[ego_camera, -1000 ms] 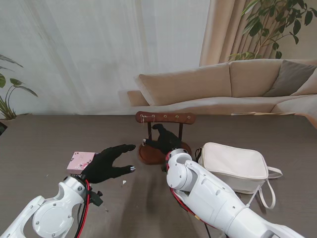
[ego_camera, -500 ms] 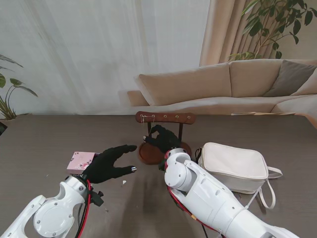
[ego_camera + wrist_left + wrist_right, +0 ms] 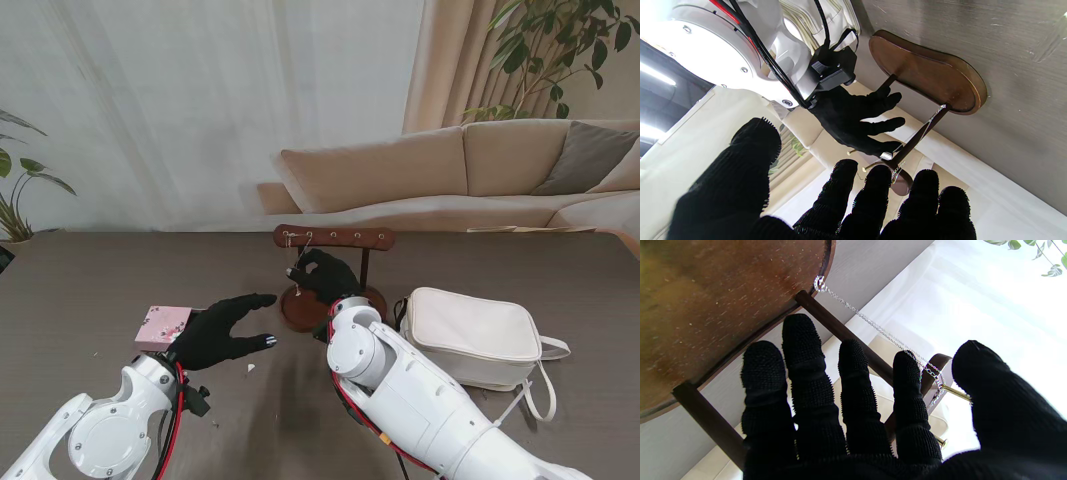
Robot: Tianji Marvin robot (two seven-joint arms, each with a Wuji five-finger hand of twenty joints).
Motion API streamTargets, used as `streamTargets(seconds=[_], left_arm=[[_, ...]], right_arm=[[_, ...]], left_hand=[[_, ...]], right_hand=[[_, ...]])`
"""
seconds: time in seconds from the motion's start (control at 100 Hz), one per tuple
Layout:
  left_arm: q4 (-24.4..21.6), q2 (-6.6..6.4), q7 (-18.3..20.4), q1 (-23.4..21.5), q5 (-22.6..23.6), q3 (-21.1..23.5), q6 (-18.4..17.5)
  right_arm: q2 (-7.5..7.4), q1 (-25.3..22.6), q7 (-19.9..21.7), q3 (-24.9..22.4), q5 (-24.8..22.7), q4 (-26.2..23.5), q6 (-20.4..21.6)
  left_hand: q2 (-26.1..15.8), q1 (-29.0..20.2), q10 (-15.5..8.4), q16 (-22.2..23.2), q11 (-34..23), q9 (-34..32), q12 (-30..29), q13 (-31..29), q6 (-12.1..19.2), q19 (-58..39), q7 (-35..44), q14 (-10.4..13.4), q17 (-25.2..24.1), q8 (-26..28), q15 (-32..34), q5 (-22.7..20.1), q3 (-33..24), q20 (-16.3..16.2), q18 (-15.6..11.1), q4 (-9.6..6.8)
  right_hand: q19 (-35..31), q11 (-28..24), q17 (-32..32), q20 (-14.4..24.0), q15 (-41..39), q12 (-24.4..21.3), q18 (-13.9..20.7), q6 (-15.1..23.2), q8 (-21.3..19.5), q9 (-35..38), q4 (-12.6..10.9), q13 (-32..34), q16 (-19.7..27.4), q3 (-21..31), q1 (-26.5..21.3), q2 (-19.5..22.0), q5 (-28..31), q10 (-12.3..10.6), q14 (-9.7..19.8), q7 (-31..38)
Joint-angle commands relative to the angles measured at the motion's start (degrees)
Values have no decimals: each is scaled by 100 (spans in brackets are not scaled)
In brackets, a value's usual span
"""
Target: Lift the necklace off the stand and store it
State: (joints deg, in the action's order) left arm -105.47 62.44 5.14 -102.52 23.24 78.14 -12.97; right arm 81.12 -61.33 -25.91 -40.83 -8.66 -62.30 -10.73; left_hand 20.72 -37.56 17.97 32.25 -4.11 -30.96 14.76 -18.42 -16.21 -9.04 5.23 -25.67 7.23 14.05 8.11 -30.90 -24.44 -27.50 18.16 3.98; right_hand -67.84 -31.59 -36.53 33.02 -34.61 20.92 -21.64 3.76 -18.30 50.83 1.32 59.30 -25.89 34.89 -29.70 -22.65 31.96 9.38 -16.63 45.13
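The necklace (image 3: 873,327) hangs from a peg on the wooden stand (image 3: 333,240), at twelve o'clock on the table. The right hand (image 3: 325,277) reaches it, index finger (image 3: 908,373) seemingly touching the chain, fingers spread, nothing gripped. The left hand (image 3: 222,328) hovers wide beside a pink box (image 3: 163,325); no writing is legible.

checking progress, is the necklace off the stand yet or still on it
Still on: the necklace hangs from a brass peg on the stand, with the right hand open beside the chain.
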Motion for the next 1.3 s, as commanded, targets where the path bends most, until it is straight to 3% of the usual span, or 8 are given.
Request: streamTargets(seconds=[0.0, 0.09, 0.15, 0.2, 0.38, 0.74, 1.13, 1.29], left_arm=[[-26, 5, 130, -14, -30, -6, 27], [-28, 7, 129, -15, -48, -5, 34], [-32, 9, 128, -18, -61, -2, 41], [-37, 11, 121, -22, -71, 0, 48], [-55, 14, 126, -34, -107, 4, 73], [-62, 4, 166, -17, -61, -12, 144], [-67, -10, 240, -1, -51, -39, 224], [-56, -13, 257, 15, -67, -52, 222]], right_arm=[[76, -20, 53, -4, 79, -50, -32], [108, -1, 29, -3, 138, -31, -55], [141, 11, -7, -10, 199, -20, -73], [173, 21, -47, -20, 263, -12, -95], [264, 53, -166, -39, 417, 63, -144], [357, -10, -256, -92, 713, 122, -186], [425, -34, -308, -52, 839, 193, -108], [428, -56, -311, -42, 820, 165, -194]], left_hand=[[-209, -60, 2, -68, 50, -109, 10, -52, 87, -92, 10, -117, -46, -1, -128, -114, 117, -89, -77, -36], [-233, -64, 19, -82, 50, -111, 10, -52, 89, -93, -1, -124, -50, -5, -132, -91, 145, -92, -81, -40], [-251, -73, 14, -95, 52, -107, 9, -51, 83, -93, 9, -119, -54, -2, -137, -111, 165, -95, -80, -43], [-259, -73, 11, -107, 53, -106, 9, -52, 87, -93, -1, -127, -57, -6, -142, -94, 182, -97, -79, -44], [-303, -96, 24, -160, 58, -103, 8, -49, 82, -93, 15, -132, -68, 3, -161, -125, 245, -105, -78, -54], [-356, -166, 50, -223, 34, -173, 20, -71, 71, -96, 37, -141, -65, 23, -155, -177, 319, -116, -81, -71], [-395, -184, 64, -287, 34, -203, 44, -55, 72, -91, 39, -146, -77, 38, -172, -181, 375, -121, -87, -78], [-410, -190, 59, -311, 34, -212, 48, -60, 80, -94, 40, -144, -75, 40, -176, -190, 390, -126, -91, -80]], right_hand=[[-236, -44, 600, -146, -85, 82, -197, 92, -58, 203, 44, 229, -55, -473, -292, 69, 245, -137, -80, -18], [-291, -37, 553, -184, -110, 102, -181, 172, 568, 275, -92, 297, -72, -732, -796, -50, 323, -145, -53, 490], [-330, -42, 531, -207, -138, 110, -177, 162, 757, 298, 709, 339, -84, 2413, 273, -658, 380, -150, -43, 610], [-366, -57, 496, -201, -169, 113, -175, 150, 662, 345, 1052, 391, -94, 3143, 502, -804, 475, -161, -39, 509], [-400, -2, 525, -225, -184, 98, -194, -115, 327, 296, 534, 401, -100, 3252, 828, -533, 129, -46, -86, -248], [-377, -107, 662, -173, -300, 109, -264, -1124, 333, 104, 448, 285, -150, 3270, 1342, -712, -1028, 180, -223, -380], [-320, -103, 713, -173, -380, 70, -273, -459, 378, 227, 459, 300, -136, 3297, 1299, -740, -900, 195, -266, -362], [-323, -61, 691, -168, -414, 57, -286, -1055, 437, 248, 455, 354, -136, 3284, 1390, -752, -1278, 155, -277, -518]])
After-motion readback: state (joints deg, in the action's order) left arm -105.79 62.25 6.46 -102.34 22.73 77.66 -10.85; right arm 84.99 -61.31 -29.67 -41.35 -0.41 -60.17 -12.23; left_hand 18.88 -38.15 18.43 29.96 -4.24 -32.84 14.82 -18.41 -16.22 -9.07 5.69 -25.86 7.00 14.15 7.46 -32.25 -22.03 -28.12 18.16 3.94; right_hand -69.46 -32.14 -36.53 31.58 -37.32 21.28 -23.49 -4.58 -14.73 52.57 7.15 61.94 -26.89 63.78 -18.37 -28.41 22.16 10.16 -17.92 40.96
